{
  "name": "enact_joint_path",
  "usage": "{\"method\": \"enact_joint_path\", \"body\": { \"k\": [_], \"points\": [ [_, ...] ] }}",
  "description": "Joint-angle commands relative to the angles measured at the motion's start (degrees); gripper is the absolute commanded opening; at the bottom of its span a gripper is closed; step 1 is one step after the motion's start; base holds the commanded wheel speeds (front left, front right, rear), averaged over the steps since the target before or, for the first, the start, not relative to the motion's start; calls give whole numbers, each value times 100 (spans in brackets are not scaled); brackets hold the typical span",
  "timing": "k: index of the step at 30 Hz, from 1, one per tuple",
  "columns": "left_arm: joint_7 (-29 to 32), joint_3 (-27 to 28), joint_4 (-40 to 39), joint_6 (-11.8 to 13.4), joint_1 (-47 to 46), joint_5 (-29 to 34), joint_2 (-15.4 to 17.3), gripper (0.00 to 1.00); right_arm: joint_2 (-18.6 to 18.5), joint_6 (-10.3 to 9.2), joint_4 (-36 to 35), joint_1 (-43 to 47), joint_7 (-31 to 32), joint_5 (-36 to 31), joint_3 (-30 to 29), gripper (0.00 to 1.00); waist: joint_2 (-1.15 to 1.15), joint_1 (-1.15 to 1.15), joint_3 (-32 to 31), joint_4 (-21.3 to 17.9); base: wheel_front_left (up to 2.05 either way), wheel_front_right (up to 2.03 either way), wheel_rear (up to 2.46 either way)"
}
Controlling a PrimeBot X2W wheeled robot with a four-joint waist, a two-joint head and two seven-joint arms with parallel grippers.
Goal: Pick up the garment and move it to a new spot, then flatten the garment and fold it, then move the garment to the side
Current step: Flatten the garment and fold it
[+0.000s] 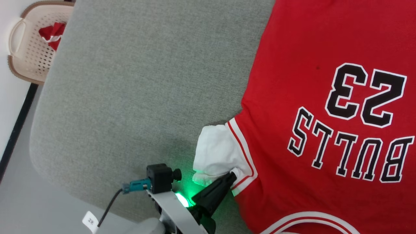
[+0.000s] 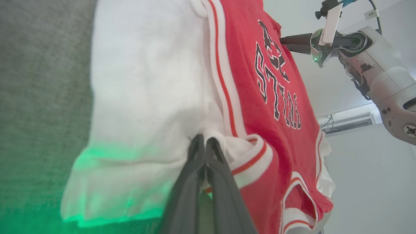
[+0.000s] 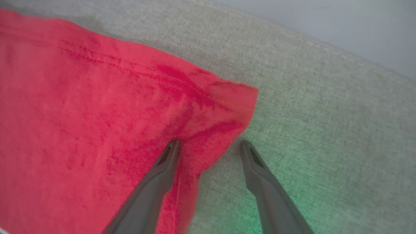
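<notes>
Left tool: I see it pressed together, pinching the garment at its sleeve trim.
Right tool: spread astride the red hem corner, over the grey surface.

Bright, even, diffuse light in head view; sharp focus, no glare. Only soft shading beside garment sleeve on grey pad. Green glow from lamp near left gripper, spilling onto pad and white sleeve hem. Left wrist view: strong wide-angle stretch, sleeve whites washed out, foreground blurred, green cast along bottom. Right wrist view: soft, grainy, red cloth smeared; faint green tint lower right by right gripper.
</notes>
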Motion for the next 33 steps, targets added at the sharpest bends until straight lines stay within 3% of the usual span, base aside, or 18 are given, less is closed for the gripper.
{"method": "enact_joint_path", "body": {
  "k": [1, 8, 14, 21, 33],
  "points": [
    [9, 26, 126, 17, -71, 13, 2, 0, 197, -6, 45, 288, 71, 37, 196, 0, 0, 0, 30, -32, 0, 0, 0],
    [8, 362, 272, 18, -175, 168, 64, 0, 147, -6, -247, 187, -233, 153, 176, 0, 0, 0, -3, -289, 0, 0, 0],
    [6, 610, 229, 18, 65, 229, 270, 0, -263, -7, -1014, 537, -462, 527, 297, 0, 0, 0, -369, -617, 0, 0, 0],
    [6, 863, 173, 17, 505, 193, 531, 0, -995, -7, -2195, 1642, -904, 1150, 519, 0, 0, 0, -933, -1020, 0, 0, 0],
    [6, 1176, 33, 15, 1046, 6, 831, 0, -2122, -7, -3994, 3954, -2191, 1994, 908, 0, 0, 0, -1460, -1455, 0, 0, 0]
  ]
}}
